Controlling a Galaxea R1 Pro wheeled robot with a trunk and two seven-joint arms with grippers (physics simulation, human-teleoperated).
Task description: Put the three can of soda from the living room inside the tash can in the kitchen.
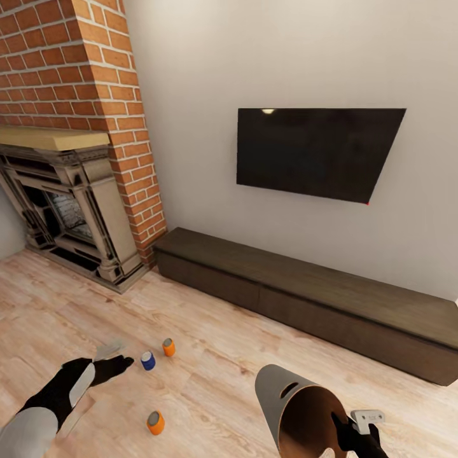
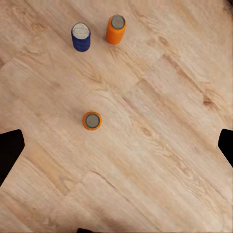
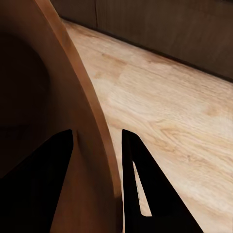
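All three cans sit on the living-room floor [image 1: 210, 356], none binned yet. Left pincer [image 1: 121, 364] hovers wide open, empty, near the blue can [image 1: 147, 360]; an orange can [image 1: 168, 346] stands just beside it, another orange can [image 1: 155, 422] nearer. Right pincer [image 3: 97, 160] is clamped on the trash can [image 1: 286, 397] rim, tilted. Fireplace [image 1: 70, 210], cabinet [image 1: 305, 280] stand clear.

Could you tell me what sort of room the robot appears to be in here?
Most likely a living room: a red brick fireplace stands in the corner, a black TV hangs on the wall, and a long low dark wood cabinet runs beneath it on a light wood floor.
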